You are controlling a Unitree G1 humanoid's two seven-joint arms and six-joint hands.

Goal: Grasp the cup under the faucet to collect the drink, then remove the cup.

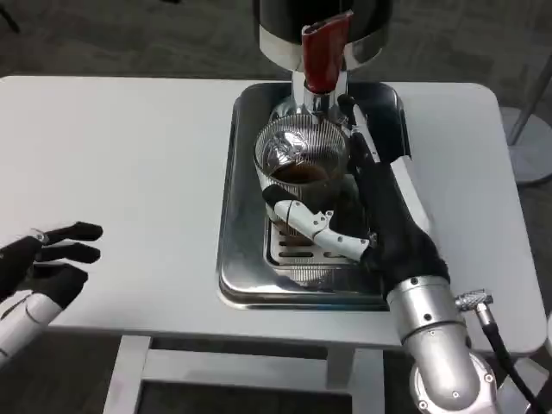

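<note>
My right hand [345,226] is open around the cup [300,166] under the red faucet [324,53] at upper centre, dark drink already inside; I judge filling nearly done, removal left; left hand [47,263] spread, idle at lower left.

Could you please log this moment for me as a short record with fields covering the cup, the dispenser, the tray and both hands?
cup: clear ribbed cup under the faucet, dark drink inside
faucet: red lever on the dispenser, directly above the cup
tray: metal drip tray with a slotted grate, on the white table
right hand: right hand open around the cup, thumb across its front
left hand: left hand at the table's near left edge, fingers apart, holding nothing
task stage: cup about to be gripped at the faucet, not yet removed
</note>
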